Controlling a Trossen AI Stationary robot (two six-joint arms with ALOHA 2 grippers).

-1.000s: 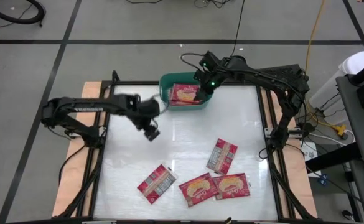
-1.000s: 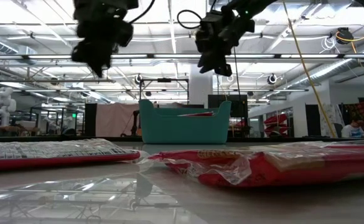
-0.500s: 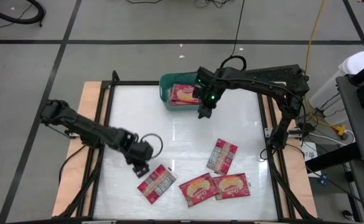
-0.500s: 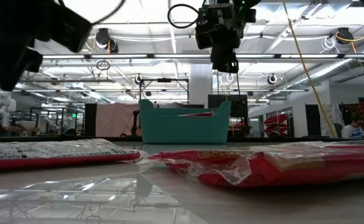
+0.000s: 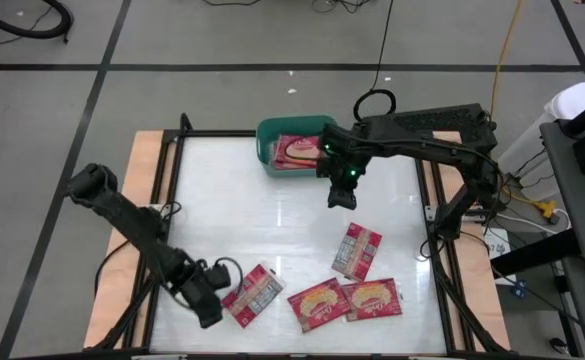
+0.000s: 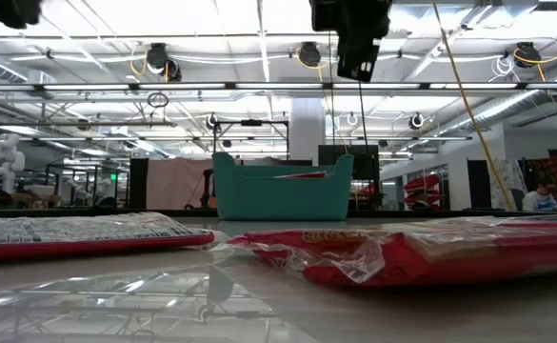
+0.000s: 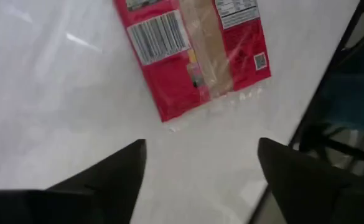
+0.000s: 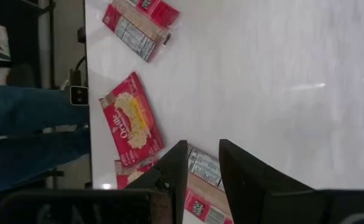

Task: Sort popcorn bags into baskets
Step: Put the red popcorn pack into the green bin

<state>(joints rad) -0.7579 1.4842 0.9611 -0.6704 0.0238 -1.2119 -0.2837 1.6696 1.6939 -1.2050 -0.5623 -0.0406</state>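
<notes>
The left gripper (image 5: 210, 311) hangs with its fingers spread wide just beside the face-down popcorn bag (image 5: 253, 294), the outermost of the four loose packets and one lying well away from the teal basket (image 5: 269, 131). In the left wrist view this bag (image 7: 194, 53) shows its barcode panel, and its near short edge sits just ahead of the open fingertips (image 7: 135, 158), its long axis running roughly away from them and a little askew. Bare table lies between fingers and bag; the table frame runs close along one side, so room to move is tighter there. The left arm is plainly the nearer one.

The right gripper (image 5: 340, 196) hovers between the basket and another face-down bag (image 5: 357, 250), its fingers nearly together with nothing seen between them. The basket already holds what looks like at least one bag (image 5: 300, 152).
</notes>
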